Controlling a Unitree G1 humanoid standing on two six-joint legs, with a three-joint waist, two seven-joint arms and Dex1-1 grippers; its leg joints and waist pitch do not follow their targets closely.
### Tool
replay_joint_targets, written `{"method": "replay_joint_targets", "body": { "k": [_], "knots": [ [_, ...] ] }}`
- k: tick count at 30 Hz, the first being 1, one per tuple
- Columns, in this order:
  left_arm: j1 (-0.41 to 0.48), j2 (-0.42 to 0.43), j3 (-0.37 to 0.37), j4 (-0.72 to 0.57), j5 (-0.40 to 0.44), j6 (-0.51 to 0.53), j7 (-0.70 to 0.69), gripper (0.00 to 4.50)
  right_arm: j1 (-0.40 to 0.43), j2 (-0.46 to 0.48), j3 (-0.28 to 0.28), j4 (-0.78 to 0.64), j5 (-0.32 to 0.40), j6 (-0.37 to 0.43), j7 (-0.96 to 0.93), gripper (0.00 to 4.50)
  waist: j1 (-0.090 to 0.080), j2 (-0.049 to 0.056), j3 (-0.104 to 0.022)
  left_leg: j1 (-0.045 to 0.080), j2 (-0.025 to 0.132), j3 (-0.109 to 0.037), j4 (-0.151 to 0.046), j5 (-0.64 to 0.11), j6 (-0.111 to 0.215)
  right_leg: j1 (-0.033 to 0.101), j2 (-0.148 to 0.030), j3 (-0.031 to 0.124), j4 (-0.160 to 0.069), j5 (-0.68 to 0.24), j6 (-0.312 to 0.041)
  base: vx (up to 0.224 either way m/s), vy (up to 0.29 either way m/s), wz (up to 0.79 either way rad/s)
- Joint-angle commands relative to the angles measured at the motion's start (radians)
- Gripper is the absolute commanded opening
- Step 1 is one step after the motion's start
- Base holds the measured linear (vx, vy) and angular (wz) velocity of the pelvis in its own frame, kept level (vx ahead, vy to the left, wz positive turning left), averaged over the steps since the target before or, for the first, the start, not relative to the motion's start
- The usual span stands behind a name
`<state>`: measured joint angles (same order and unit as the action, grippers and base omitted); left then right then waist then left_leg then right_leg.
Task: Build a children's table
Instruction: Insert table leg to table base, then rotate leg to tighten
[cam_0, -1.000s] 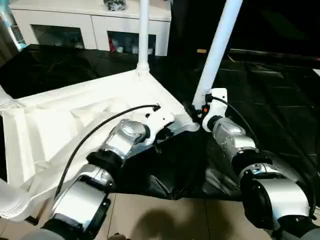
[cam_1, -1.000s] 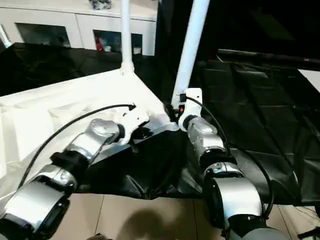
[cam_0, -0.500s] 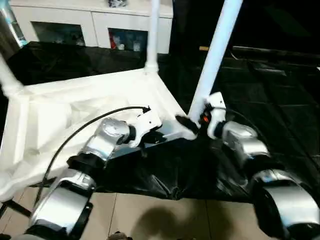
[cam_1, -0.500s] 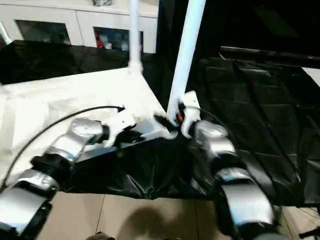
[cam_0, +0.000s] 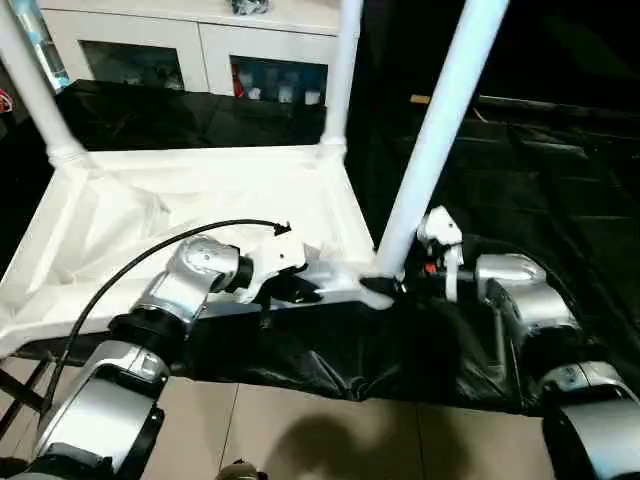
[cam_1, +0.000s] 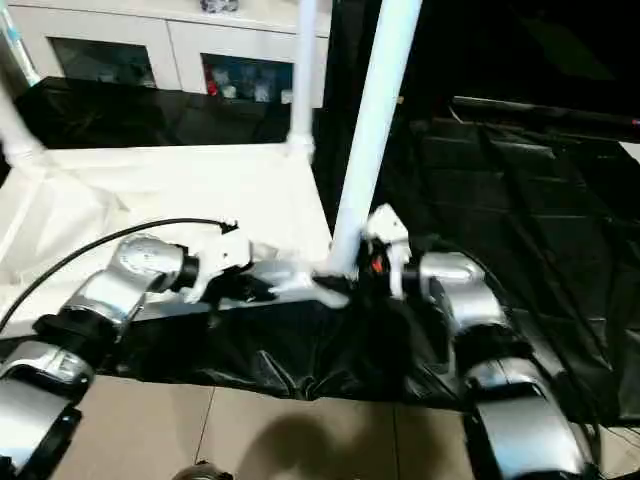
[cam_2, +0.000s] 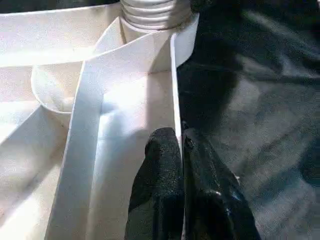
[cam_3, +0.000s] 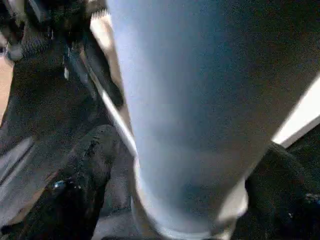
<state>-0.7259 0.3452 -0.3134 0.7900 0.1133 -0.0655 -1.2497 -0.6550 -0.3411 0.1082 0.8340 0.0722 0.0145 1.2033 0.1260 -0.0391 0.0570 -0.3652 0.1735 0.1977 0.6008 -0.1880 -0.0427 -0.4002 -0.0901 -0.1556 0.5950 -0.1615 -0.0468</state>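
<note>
The left gripper (cam_2: 180, 150) is pinched shut on the thin rim of the upturned table top (cam_0: 180, 200). The right gripper (cam_3: 165, 175) is spread wide around the base of the near leg (cam_0: 435, 130), apparently seated in its socket. Three legs are seen standing; the fourth cannot be judged.

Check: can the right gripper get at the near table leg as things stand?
Probably yes: the right gripper already has its fingers on either side of the near leg at its base, with nothing between them.
</note>
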Motion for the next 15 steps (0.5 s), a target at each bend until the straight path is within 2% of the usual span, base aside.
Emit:
{"method": "replay_joint_targets", "body": {
  "k": [1,7,15],
  "knots": [
    [-0.010,-0.025,-0.047,-0.019,-0.001,-0.036,-0.046,0.00,0.019,0.003,0.041,-0.035,-0.022,0.015,0.021,3.45,0.002,0.012,-0.069,0.016,0.086,-0.038,-0.074,-0.233,0.026,0.054,-0.107,0.085,-0.081,-0.334,-0.155,0.000,0.000,0.00],
    [-0.015,-0.019,-0.048,-0.007,0.005,-0.048,-0.053,0.00,0.042,-0.006,0.052,-0.071,-0.026,0.024,0.013,2.90,0.011,0.012,-0.070,0.018,0.088,-0.039,-0.076,-0.238,0.018,0.054,-0.107,0.086,-0.079,-0.316,-0.155,0.000,0.000,0.00],
    [-0.008,-0.019,-0.044,-0.003,0.006,-0.050,-0.057,0.00,0.078,0.000,0.055,-0.119,-0.012,0.053,0.016,2.77,0.013,0.012,-0.071,0.017,0.088,-0.039,-0.076,-0.237,0.018,0.055,-0.108,0.085,-0.080,-0.314,-0.151,0.000,0.000,0.00]
  ]
}}
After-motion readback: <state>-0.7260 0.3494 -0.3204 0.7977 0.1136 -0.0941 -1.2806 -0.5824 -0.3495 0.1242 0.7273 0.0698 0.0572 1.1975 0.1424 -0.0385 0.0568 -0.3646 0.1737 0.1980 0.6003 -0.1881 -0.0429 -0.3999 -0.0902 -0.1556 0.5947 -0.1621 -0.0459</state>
